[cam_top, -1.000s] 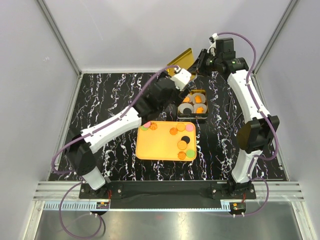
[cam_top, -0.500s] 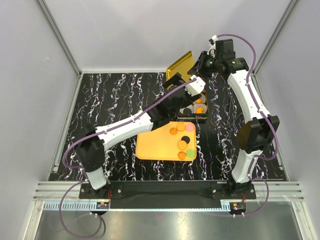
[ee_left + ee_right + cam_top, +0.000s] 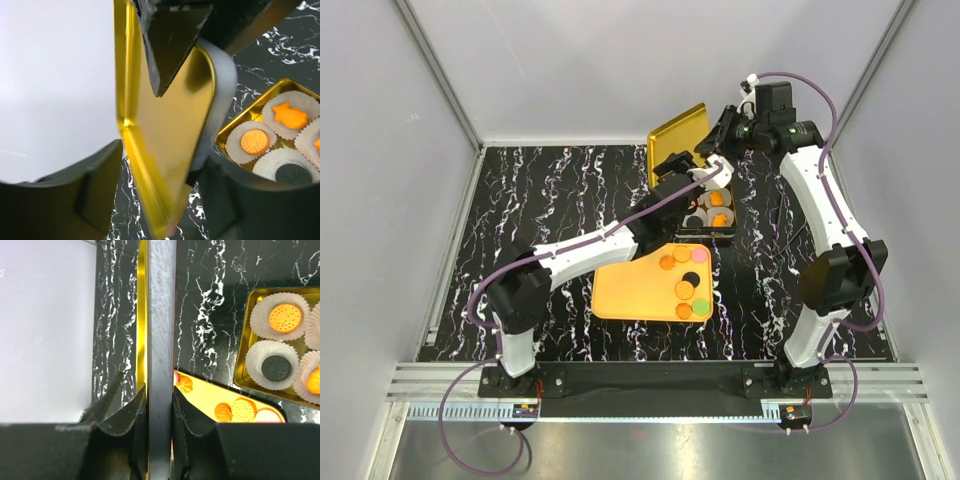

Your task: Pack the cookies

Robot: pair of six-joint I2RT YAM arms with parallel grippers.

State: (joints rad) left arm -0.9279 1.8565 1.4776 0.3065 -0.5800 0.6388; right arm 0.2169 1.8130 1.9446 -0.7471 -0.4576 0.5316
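We pinch the gold lid [image 3: 675,138] on edge in our right claw [image 3: 159,405]; our left claw [image 3: 161,185] is spread around it, beside the tin [image 3: 244,330] of cookies [image 3: 285,317].

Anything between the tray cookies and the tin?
Partly. The left gripper hangs over the tin at its far-left, jaws straddling the gold lid that the right gripper clamps. Nothing visible lies between the cookies on the tray and the tin's near edge.

- You have no readable text, label, brand, number or sign in any of the three views.
- The small boxes [image 3: 525,408] at the lower edge of the top view are too tiny to read.
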